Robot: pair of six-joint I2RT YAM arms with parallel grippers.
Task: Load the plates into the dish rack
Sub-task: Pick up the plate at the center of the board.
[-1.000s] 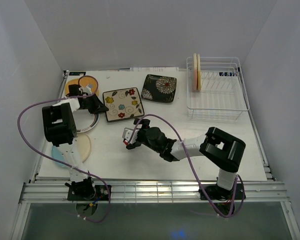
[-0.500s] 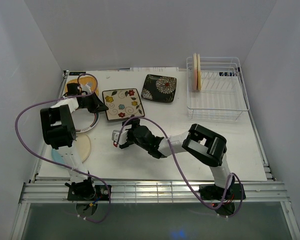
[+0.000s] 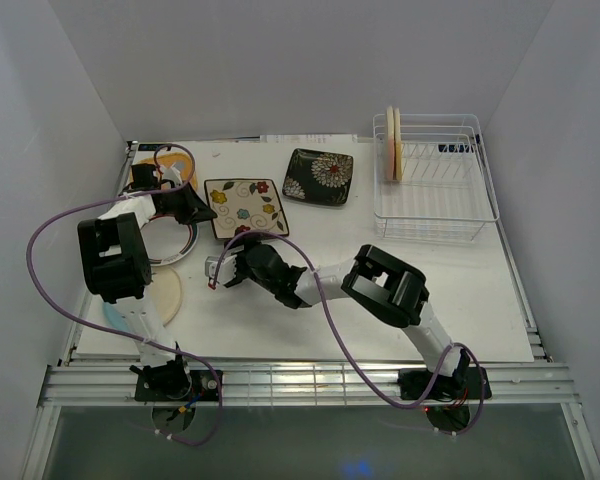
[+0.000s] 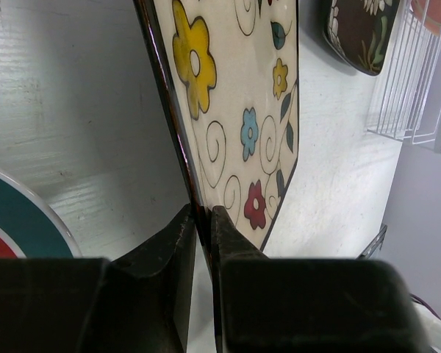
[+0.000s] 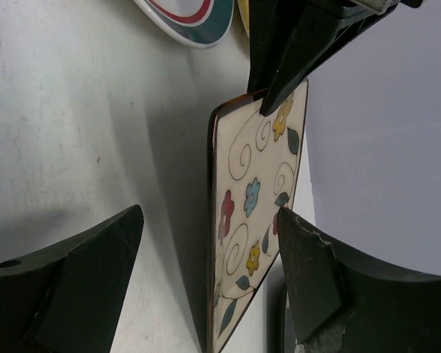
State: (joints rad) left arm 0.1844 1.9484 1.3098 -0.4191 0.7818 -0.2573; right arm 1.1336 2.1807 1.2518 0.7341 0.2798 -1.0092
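Tabletop (image 3: 310, 320), far right corner: wire rack (image 3: 435, 190), two round plates (image 3: 391, 145) upright at its left end. Toward far left: square flowered plate (image 3: 246, 208), left rim pinched tight by left claw (image 4: 203, 217). Just nearer: right claw (image 3: 223, 268), gaping, empty, plate's near edge straight ahead, untouched.

Bare table (image 3: 330, 228) runs from the cream floral plate (image 3: 246, 208) right to the dish rack (image 3: 435, 190); black floral plate (image 3: 319, 176) crowds its far-right corner, left gripper (image 4: 201, 223) its left edge.

Overhead; both wrists near floral plate (image 4: 242, 110)
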